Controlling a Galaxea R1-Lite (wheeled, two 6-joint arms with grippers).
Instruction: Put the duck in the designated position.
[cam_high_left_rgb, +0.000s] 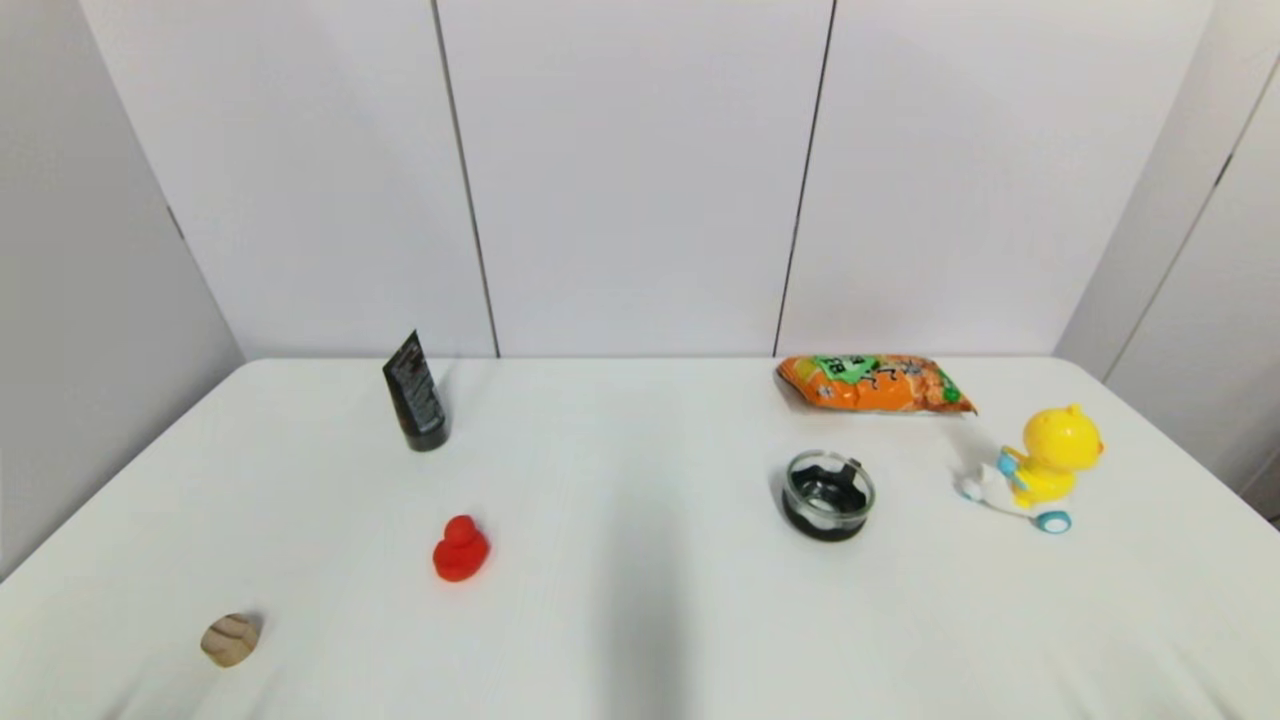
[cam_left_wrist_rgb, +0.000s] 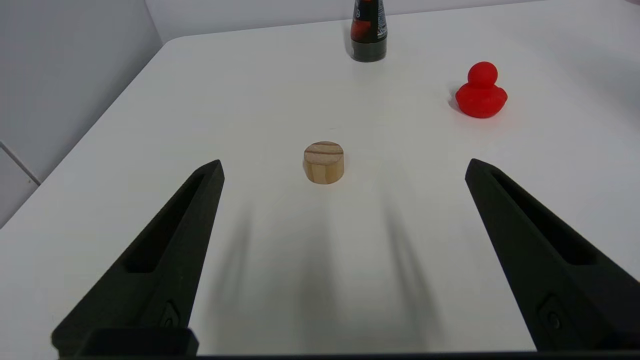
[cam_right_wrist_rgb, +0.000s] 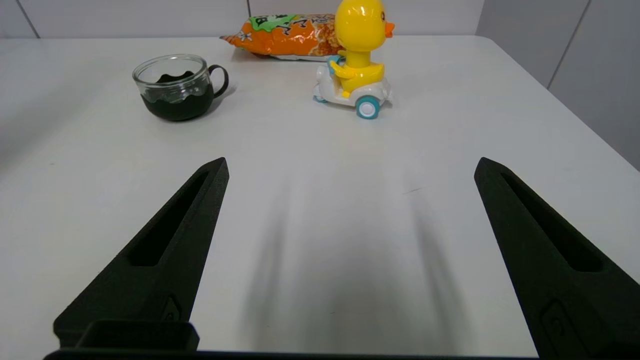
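Smooth white rectangular tabletop with rounded far corners sat against pale grey panelled walls; dark vertical seams split the panels. Light was soft and even.

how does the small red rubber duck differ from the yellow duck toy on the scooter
The small red rubber duck is one plain red all over; the yellow duck toy is yellow with an orange beak. The red duck rests straight on the white table; the yellow one rides a white wheeled scooter. The red duck looks smaller and sits on the robot's left side, the yellow one on the right. Both stand upright, untouched.
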